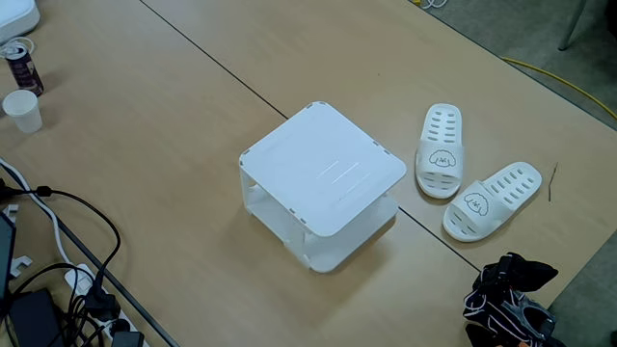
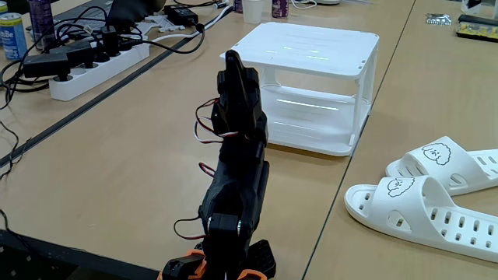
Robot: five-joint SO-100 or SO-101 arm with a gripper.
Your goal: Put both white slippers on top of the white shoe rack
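Tan table (image 1: 145, 145), white puppy-faced slippers (image 1: 440, 151) beside white two-tier rack (image 1: 323, 183).

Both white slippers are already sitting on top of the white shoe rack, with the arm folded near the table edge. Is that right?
Not quite. In both fixed views the white slippers lie on the table beside the white shoe rack, whose top is bare. The rest holds.

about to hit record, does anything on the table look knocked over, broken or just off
Nothing is spilled or broken. The shoe rack stands upright with a bare top. The two slippers lie soles down on the table beside it, splayed apart rather than lined up. The arm is folded, short of both.
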